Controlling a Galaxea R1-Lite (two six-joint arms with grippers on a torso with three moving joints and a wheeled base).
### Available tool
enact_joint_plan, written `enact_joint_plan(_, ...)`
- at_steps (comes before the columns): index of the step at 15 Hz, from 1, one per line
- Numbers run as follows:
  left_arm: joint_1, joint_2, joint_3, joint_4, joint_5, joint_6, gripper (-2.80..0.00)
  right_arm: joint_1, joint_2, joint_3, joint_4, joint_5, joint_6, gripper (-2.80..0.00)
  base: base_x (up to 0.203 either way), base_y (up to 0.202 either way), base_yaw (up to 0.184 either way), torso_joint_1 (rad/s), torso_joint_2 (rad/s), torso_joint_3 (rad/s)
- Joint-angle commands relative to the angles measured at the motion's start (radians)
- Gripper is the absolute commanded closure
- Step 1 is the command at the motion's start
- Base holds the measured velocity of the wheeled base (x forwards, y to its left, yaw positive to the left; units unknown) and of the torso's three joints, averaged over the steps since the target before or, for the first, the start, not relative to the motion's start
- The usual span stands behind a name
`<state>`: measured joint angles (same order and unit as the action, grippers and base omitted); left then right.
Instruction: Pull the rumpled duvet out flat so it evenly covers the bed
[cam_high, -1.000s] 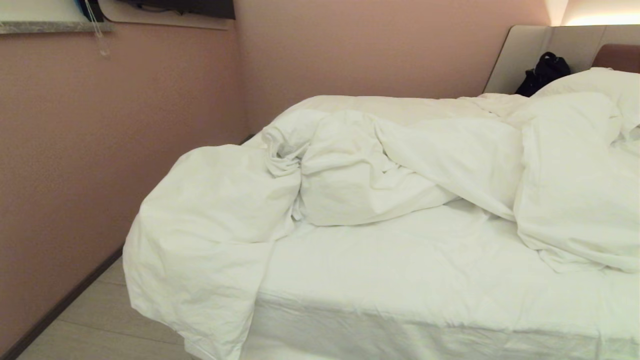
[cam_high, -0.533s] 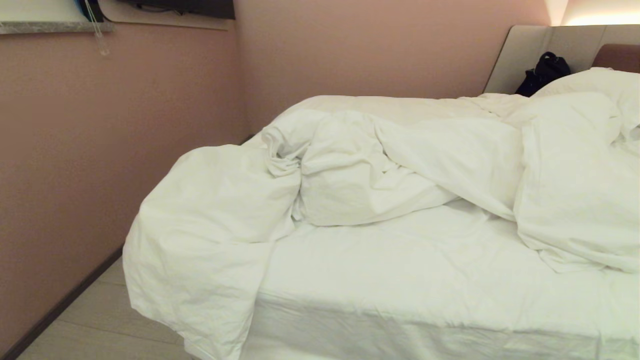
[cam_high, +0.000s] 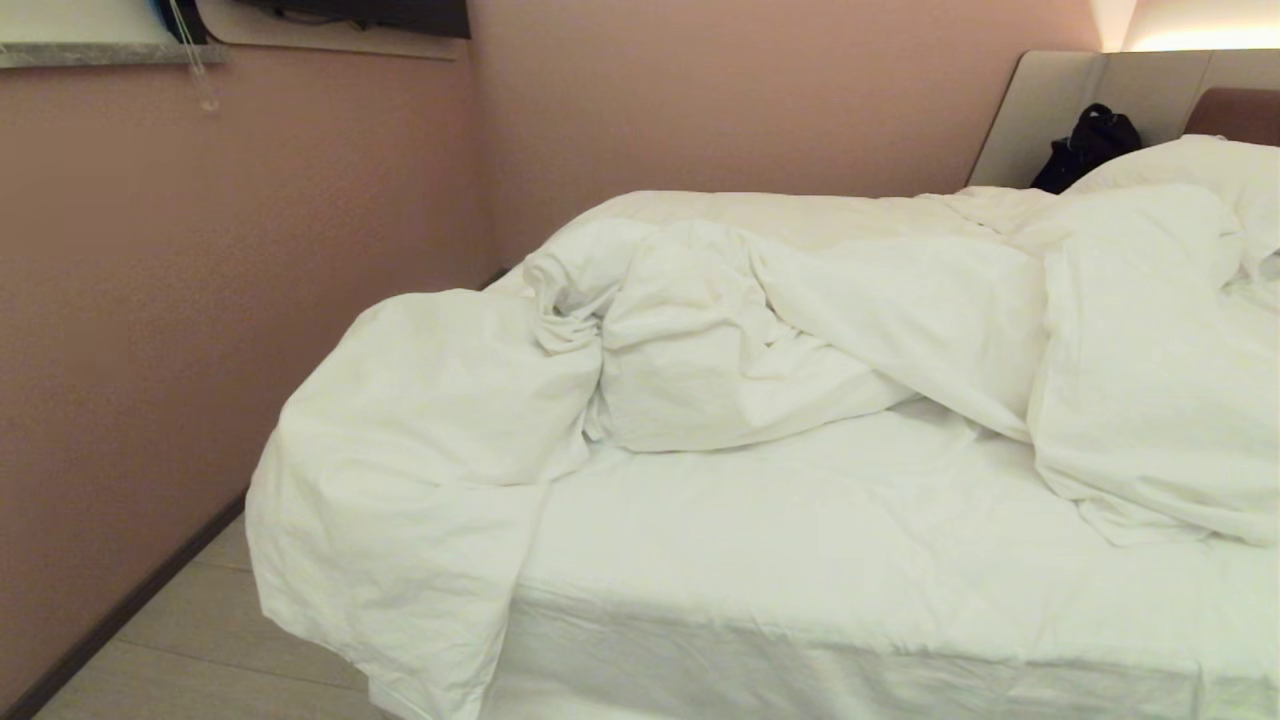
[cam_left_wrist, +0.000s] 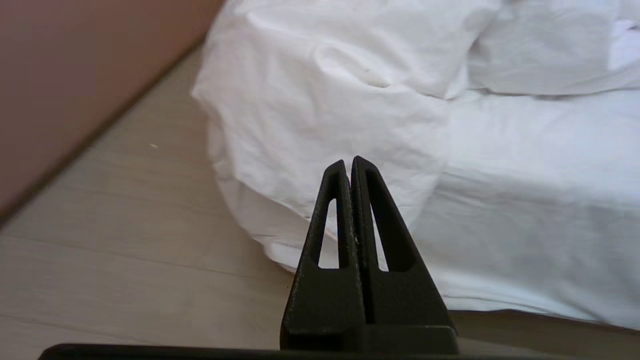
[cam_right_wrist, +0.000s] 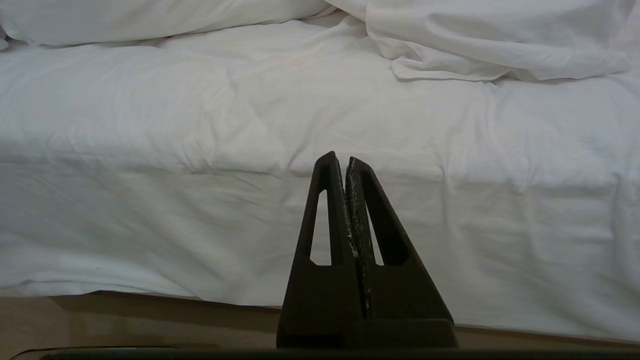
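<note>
The white duvet (cam_high: 800, 320) lies bunched in thick folds across the far half of the bed (cam_high: 800, 560), and one corner of it (cam_high: 400, 480) hangs over the bed's near left corner toward the floor. The near strip of the mattress sheet is bare. Neither arm shows in the head view. In the left wrist view my left gripper (cam_left_wrist: 348, 162) is shut and empty, pointing at the hanging duvet corner (cam_left_wrist: 320, 115) from a short way off. My right gripper (cam_right_wrist: 338, 159) is shut and empty too, facing the side of the mattress (cam_right_wrist: 200, 220), with the duvet's edge (cam_right_wrist: 500, 55) lying above.
A pink wall (cam_high: 150, 300) runs close along the bed's left side, leaving a narrow strip of pale wood floor (cam_high: 200, 650). Pillows (cam_high: 1200, 170) lean at the headboard (cam_high: 1060, 110), with a black bag (cam_high: 1085, 145) beside them. A shelf (cam_high: 100, 50) juts out high on the wall.
</note>
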<state>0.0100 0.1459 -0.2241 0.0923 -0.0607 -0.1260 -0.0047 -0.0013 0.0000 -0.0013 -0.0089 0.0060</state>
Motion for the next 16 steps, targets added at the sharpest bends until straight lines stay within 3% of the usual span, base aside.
enact_joint_plan(1,0.000,0.183,-0.057,-0.003,-0.030,-0.039,0.00,0.000,0.001,0.000,0.000,0.000,0.000,0.00,0.000,0.000,0.000,0.000,0.00,0.000)
enact_joint_plan(7,0.000,0.584,-0.129,-0.140,-0.104,-0.123,0.00,0.000,0.001,0.000,0.000,0.000,0.000,0.00,0.000,0.000,0.000,0.000,0.00,0.000)
enact_joint_plan(16,-0.001,0.948,-0.187,-0.288,-0.112,-0.122,0.00,0.000,0.001,0.000,0.000,0.000,0.000,0.00,0.000,0.000,0.000,0.000,0.00,0.000)
